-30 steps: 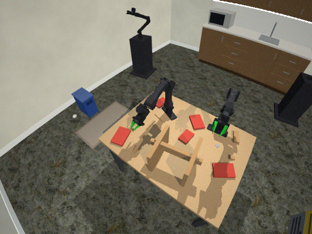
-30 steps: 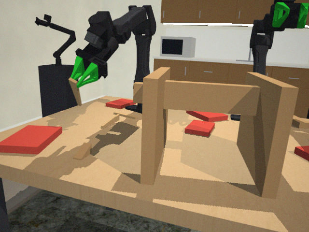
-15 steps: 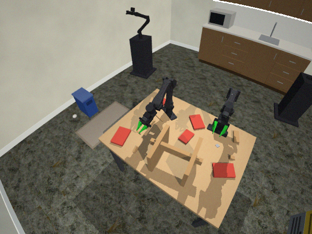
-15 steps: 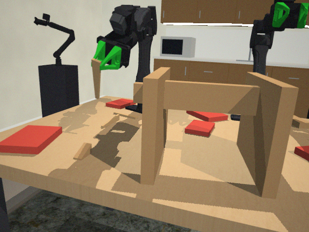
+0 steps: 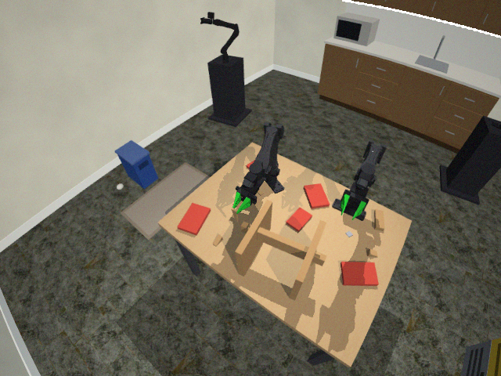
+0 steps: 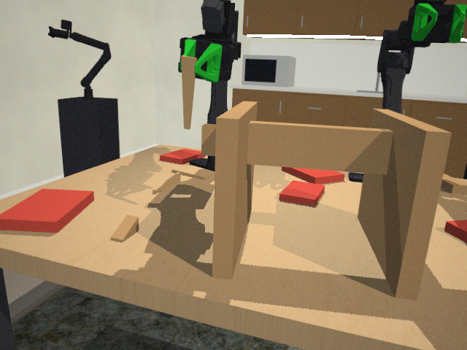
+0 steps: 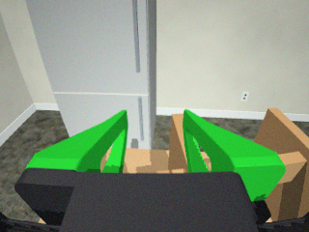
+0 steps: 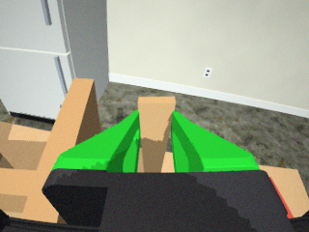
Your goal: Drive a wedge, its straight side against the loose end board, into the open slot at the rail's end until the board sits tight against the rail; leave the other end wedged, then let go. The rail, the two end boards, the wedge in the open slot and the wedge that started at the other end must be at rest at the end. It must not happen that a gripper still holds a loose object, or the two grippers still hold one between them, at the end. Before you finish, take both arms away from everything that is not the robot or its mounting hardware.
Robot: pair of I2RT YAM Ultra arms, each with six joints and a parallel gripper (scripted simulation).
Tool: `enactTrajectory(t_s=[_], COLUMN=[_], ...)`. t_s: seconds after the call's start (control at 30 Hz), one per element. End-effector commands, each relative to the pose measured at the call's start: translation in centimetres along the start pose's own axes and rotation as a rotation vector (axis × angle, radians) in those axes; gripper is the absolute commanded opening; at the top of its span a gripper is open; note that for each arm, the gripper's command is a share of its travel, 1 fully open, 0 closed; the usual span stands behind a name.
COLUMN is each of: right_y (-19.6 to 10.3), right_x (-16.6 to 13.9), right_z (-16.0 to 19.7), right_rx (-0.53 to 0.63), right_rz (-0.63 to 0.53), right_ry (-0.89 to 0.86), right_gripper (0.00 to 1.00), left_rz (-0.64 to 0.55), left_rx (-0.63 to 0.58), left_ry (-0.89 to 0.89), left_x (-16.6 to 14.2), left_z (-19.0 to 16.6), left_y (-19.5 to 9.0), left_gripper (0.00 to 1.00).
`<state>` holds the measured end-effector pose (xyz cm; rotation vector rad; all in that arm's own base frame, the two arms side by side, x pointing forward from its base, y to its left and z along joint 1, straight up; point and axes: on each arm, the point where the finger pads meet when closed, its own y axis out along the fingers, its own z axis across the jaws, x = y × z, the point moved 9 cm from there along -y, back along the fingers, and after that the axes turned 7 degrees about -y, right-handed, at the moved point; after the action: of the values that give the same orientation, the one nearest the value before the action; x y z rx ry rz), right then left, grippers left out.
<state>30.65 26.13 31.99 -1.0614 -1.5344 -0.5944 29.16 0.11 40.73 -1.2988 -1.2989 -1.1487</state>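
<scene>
My right gripper (image 5: 236, 210) (image 6: 190, 65) (image 8: 155, 117) is shut on a long tapered wooden wedge (image 6: 187, 94) (image 8: 156, 126). The wedge hangs narrow end down, above the table, by the end board (image 5: 254, 228) (image 6: 226, 188) at picture left in the top and exterior views. The rail (image 5: 282, 241) (image 6: 317, 144) joins it to the other end board (image 5: 309, 258) (image 6: 430, 211). A rail stub (image 6: 208, 139) sticks out past the first board; its slot is not visible. I cannot tell which end is wedged. My left gripper (image 5: 349, 215) (image 6: 441, 26) (image 7: 154, 117) is open and empty, raised away from the frame.
A small wedge (image 5: 218, 239) (image 6: 126, 228) lies outside the first board. Red blocks (image 5: 194, 218) (image 5: 316, 195) (image 5: 299, 219) (image 5: 359, 273) lie around the frame. Loose wooden pieces (image 5: 378, 220) (image 5: 371, 252) and a grey tile (image 5: 349, 233) lie beyond the other board.
</scene>
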Motion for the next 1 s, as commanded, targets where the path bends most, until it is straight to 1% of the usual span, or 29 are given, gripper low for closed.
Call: enactTrajectory(t_s=[0.0,0.1,0.17,0.23,0.37,0.47,0.53,0.57,0.63,0.7,0.73,0.87,0.93,0.97], right_y=[-1.1,-1.2,-1.6,-1.8,-2.1,-2.8,-3.0,-3.2,-3.2,-3.6,-3.7,-4.0,-3.8,-3.8], right_x=[2.7,2.9,2.8,3.9,2.8,5.4,3.9,4.7,4.7,6.2,6.4,6.6,5.9,6.1], right_z=[0.2,0.2,0.8,0.8,1.7,1.7,2.7,2.8,2.8,2.5,2.6,3.1,3.2,2.9], right_rx=[-0.027,-0.027,-0.006,-0.004,0.021,0.023,0.043,0.041,0.041,0.036,0.038,0.055,0.058,0.05], right_rz=[-0.126,-0.134,-0.134,-0.164,-0.152,-0.235,-0.218,-0.244,-0.244,-0.28,-0.285,-0.291,-0.272,-0.276], right_ry=[0.074,0.076,0.072,0.083,0.089,0.133,0.144,0.163,0.163,0.183,0.178,0.181,0.174,0.165], right_gripper=[0.03,0.03,0.03,0.03,0.03,0.03,0.03,0.03,0.03,0.03,0.03,0.03,0.03,0.03], left_rz=[-0.01,-0.01,-0.01,-0.01,-0.01,-0.01,-0.01,-0.01,-0.01,-0.01,-0.01,-0.01,-0.01,-0.01], left_rx=[-0.007,-0.007,-0.007,-0.007,-0.007,-0.007,-0.007,-0.007,-0.007,-0.007,-0.007,-0.007,-0.007,-0.007], left_ry=[0.006,0.006,0.006,0.006,0.006,0.006,0.006,0.006,0.006,0.006,0.006,0.006,0.006,0.006], left_x=[0.3,0.3,0.3,0.3,0.3,0.3,0.3,0.3,0.3,0.3,0.3,0.3,0.3,0.3], left_z=[-0.3,-0.3,-0.3,-0.3,-0.3,-0.3,-0.3,-0.3,-0.3,-0.3,-0.3,-0.3,-0.3,-0.3], left_y=[-0.1,-0.1,-0.1,-0.1,-0.1,-0.1,-0.1,-0.1,-0.1,-0.1,-0.1,-0.1,-0.1,-0.1], left_gripper=[0.44,0.44,0.44,0.44,0.44,0.44,0.44,0.44,0.44,0.44,0.44,0.44,0.44,0.44])
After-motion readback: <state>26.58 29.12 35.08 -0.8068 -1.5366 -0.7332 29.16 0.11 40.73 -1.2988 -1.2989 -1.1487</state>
